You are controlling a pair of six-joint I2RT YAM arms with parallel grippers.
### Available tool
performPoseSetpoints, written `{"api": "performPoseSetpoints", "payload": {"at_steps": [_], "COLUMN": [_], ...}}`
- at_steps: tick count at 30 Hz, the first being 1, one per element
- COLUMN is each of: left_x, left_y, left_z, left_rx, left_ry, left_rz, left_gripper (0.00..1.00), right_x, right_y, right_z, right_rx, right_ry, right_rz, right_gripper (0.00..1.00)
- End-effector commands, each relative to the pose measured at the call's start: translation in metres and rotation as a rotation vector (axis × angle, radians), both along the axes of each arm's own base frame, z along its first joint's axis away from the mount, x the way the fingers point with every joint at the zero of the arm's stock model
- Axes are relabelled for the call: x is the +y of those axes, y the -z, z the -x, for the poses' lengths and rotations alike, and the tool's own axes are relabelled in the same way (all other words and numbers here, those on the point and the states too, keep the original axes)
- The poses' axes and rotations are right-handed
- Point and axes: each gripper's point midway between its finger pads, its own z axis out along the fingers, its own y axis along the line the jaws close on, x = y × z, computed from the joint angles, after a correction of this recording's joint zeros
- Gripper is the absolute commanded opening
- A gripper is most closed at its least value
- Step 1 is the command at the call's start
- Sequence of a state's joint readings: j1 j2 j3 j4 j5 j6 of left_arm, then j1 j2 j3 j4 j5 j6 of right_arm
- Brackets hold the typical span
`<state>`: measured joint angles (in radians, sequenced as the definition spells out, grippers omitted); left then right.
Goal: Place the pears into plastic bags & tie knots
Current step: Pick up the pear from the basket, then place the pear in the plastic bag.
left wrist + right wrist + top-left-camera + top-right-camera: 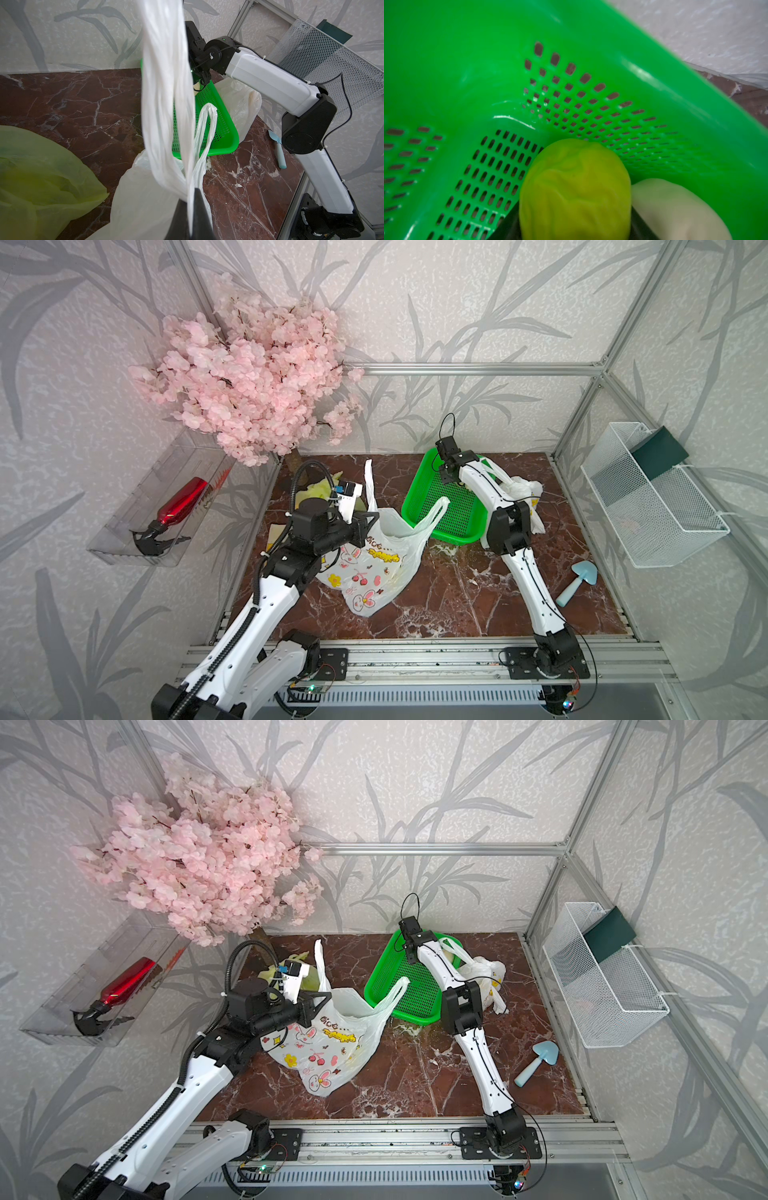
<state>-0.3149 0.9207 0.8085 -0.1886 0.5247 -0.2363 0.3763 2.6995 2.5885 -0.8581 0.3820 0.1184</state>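
At centre left the left gripper (371, 524) pinches a handle (166, 93) of the flimsy bag (374, 572), while in the basket (453, 514), upper centre, the right gripper (445, 475) straddles a likely light, squashy pear (575, 182) at its belly, grip uncertain.

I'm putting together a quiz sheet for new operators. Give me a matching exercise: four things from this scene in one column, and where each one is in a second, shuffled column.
Things
1. white bunny bag
2. green pear
3. blue toy shovel
4. red spray bottle

Places
A. in the clear wall bin
B. in the green basket, between the jaws of the right gripper
C. lying on the marble table
D. handle pinched by the left gripper

Pairs: 1-D, 2-B, 3-C, 4-A
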Motion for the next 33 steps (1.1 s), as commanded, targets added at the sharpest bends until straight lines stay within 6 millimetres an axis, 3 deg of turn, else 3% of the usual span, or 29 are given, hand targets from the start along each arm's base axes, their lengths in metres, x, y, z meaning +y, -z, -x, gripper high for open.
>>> {"api": "performPoseSetpoints", "payload": {"at_steps": [1,7,13,17,19,22,23,25,31,33], "left_x": [-0.002,-0.001,0.002,0.002,0.001,-0.001,-0.002,-0.003,-0.005,-0.006], "left_y": [-0.002,-0.004,-0.006,-0.008,-0.011,-0.015,-0.015,-0.017,-0.016,-0.015], "left_z": [0.003,0.003,0.004,0.002,0.002,0.002,0.002,0.003,0.01,0.012], "left_rx": [-0.006,-0.019,-0.035,-0.042,-0.044,-0.049,-0.05,-0.049,-0.034,-0.028], "left_ry": [0.018,0.011,0.006,0.006,0.013,0.024,0.025,0.032,0.049,0.057], "left_rz": [0.0,-0.009,-0.027,-0.036,-0.032,-0.023,-0.02,-0.011,0.005,0.013], "left_gripper": [0.0,0.0,0.0,0.0,0.0,0.0,0.0,0.0,0.0,0.0], "right_x": [0.021,0.065,0.1,0.158,0.185,0.211,0.218,0.226,0.252,0.261], "right_y": [-0.06,-0.136,-0.195,-0.2,-0.192,-0.184,-0.169,-0.158,-0.138,-0.131], "right_z": [0.02,0.075,0.162,0.248,0.287,0.326,0.326,0.319,0.275,0.27], "right_rx": [-0.031,-0.099,-0.165,-0.037,0.081,0.229,0.285,0.327,0.359,0.363], "right_ry": [-0.067,-0.221,-0.407,-0.666,-0.785,-0.907,-0.898,-0.871,-0.735,-0.711], "right_rz": [-0.104,-0.308,-0.443,-0.679,-0.803,-0.903,-0.916,-0.93,-0.968,-0.947], "right_gripper": [0.43,0.39,0.35,0.34,0.33,0.36,0.36,0.36,0.36,0.38]}}
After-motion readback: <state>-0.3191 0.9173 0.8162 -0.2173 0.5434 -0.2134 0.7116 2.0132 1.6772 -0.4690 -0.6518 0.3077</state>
